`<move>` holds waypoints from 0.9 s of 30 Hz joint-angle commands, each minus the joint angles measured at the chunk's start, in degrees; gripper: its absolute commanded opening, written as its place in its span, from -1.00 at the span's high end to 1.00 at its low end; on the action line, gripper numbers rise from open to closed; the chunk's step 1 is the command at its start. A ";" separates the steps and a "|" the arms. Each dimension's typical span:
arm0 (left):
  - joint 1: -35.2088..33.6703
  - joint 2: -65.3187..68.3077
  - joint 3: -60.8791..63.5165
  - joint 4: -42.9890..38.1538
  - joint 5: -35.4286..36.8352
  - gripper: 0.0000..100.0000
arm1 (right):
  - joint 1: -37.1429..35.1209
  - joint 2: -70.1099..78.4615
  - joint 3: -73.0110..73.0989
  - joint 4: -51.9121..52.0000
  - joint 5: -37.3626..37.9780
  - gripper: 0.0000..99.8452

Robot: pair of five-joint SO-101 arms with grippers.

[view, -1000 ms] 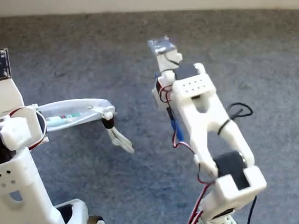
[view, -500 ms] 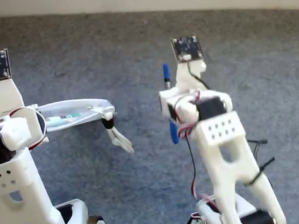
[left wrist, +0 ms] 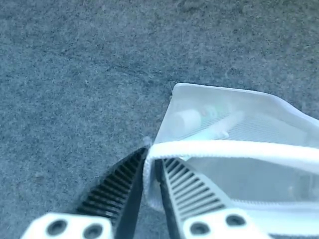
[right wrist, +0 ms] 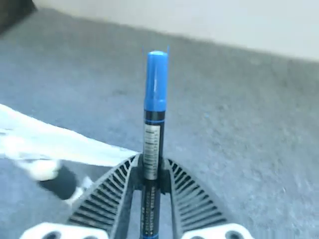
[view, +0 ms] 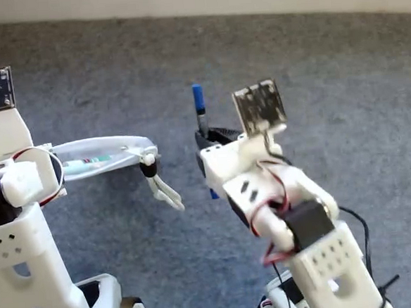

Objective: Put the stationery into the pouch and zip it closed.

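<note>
High view gives you the grey carpeted tabletop (view: pixel 340 67), with the translucent white mesh pouch (view: pixel 106 148) at middle left, its mouth open. Your left gripper (left wrist: pixel 149 157) is clamped on the pouch's white rim at the lower centre of its wrist view, with a few items visible inside the pouch. Your right gripper (right wrist: pixel 152 167) is closed around the blue-capped marker pen (view: pixel 199 105), held upright just above frame centre, apart from the pouch.

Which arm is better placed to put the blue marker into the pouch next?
Right. The right gripper holds the blue marker upright near the pouch, while the left gripper is shut on the pouch's rim.
</note>
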 commanded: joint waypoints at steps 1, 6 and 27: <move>0.57 0.92 0.57 0.18 -0.44 0.99 | -3.65 -6.64 -0.75 -1.80 -0.44 0.99; 0.57 0.92 0.57 0.18 -0.44 0.99 | -11.03 -11.30 -0.48 -10.68 -0.44 0.99; 0.57 0.92 0.57 0.18 -0.44 0.99 | -19.74 3.21 -0.84 -47.52 -0.26 0.99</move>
